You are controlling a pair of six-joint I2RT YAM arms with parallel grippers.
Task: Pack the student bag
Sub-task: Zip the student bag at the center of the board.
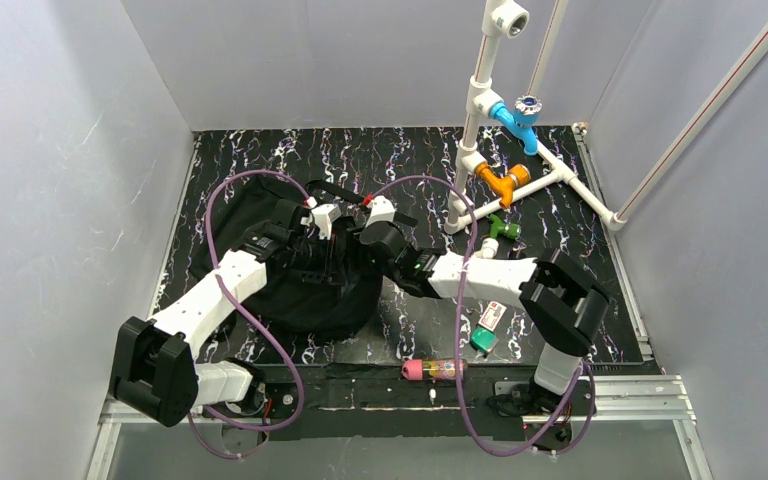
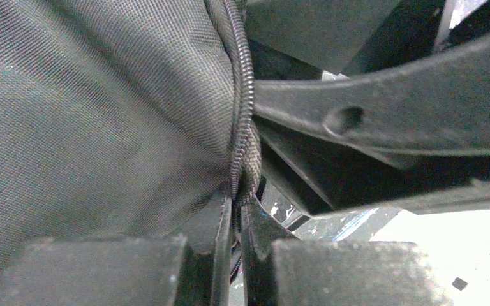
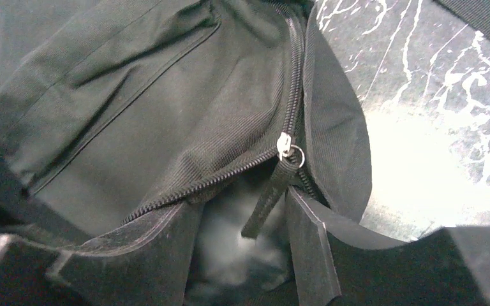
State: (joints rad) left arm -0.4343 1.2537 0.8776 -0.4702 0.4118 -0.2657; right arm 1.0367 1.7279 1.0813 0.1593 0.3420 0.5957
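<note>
**Left tool** (image 2: 237,205): narrow setting. The two fingers (image 2: 217,255) stand almost together, and the zipper-bearing edge of the student bag (image 2: 102,115) is pinched between their tips. The zipper teeth (image 2: 243,95) run straight up from the pinch point along the fabric edge. In the top view this tool (image 1: 324,224) sits over the middle of the bag, with its arm reaching in from the near left.

**Right tool** (image 3: 242,207): wide setting. Its fingers (image 3: 309,248) are apart and grip nothing. The black pull strap (image 3: 267,197) hangs in the gap between them, fastened through a ring to the silver zipper slider (image 3: 285,145) just above. The zipper is parted below the slider, and what lies inside the opening is too dark and blurred to identify. In the top view this tool (image 1: 368,222) is just beside the left one, over the same bag.

**Student bag** (image 1: 335,300): lies flat on the left half of the marbled black desk (image 1: 410,160), under both tools.

**Surroundings:** a pink case (image 1: 433,369) lies at the near edge of the desk. A white pipe frame (image 1: 472,120) with blue, orange and green fittings stands at the far right.
</note>
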